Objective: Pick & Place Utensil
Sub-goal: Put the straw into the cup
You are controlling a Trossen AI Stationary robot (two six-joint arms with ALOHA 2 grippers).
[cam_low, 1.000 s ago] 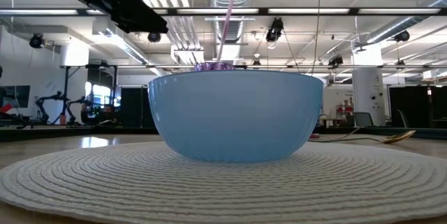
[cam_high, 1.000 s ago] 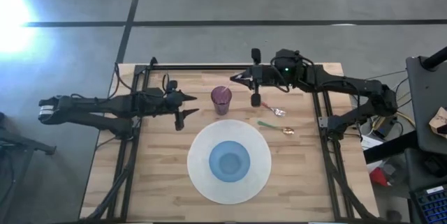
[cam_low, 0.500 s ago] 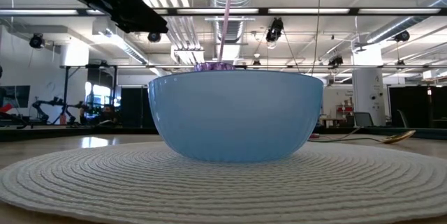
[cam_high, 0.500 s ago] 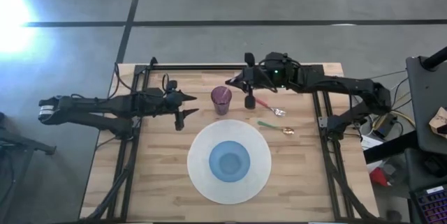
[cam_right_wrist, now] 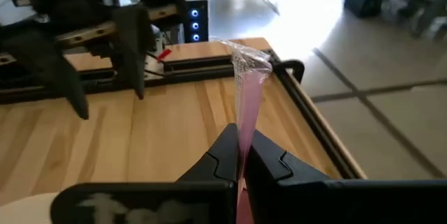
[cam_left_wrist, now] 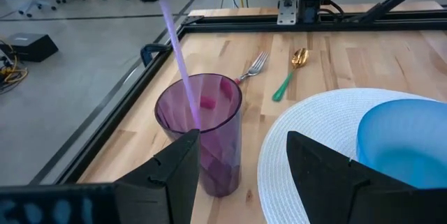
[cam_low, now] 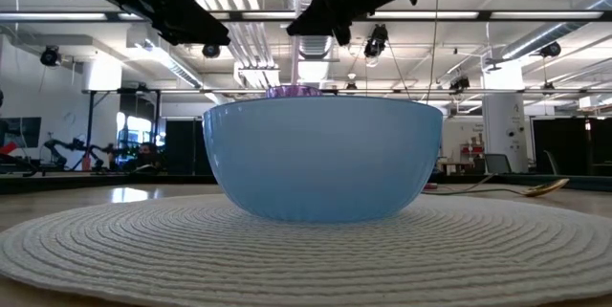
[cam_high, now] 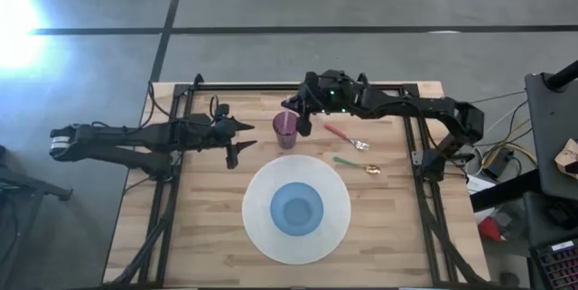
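A thin pink stick-like utensil (cam_left_wrist: 183,63) stands slanted in the purple cup (cam_left_wrist: 202,137), which sits upright on the wood (cam_high: 286,130) at the table's far middle. My right gripper (cam_high: 291,109) hangs well above the cup's rim (cam_low: 320,25) and is shut on the stick (cam_right_wrist: 243,154). My left gripper (cam_high: 237,141) waits open to the left of the cup, its fingers level and apart (cam_left_wrist: 241,175). My right gripper pinches the pink stick's upper part (cam_right_wrist: 244,123) between its two fingers, reaching in from the table's right and slanting down. A crinkled clear tip (cam_right_wrist: 248,60) sticks out past the fingers. The stick leans, and its lower end (cam_left_wrist: 195,116) is inside the purple cup.
A blue bowl (cam_high: 297,209) sits on a round white woven mat (cam_high: 262,236) near the table's middle. A red-handled fork (cam_high: 348,136) and a green-handled gold spoon (cam_high: 357,163) lie on the wood to the right of the cup. Black rails (cam_high: 424,200) frame the table.
My right gripper has moved toward the table's left and come down over the purple cup, staying shut on the pink stick. The stick has sunk lower into the cup, and less of it shows above the rim in the low view.
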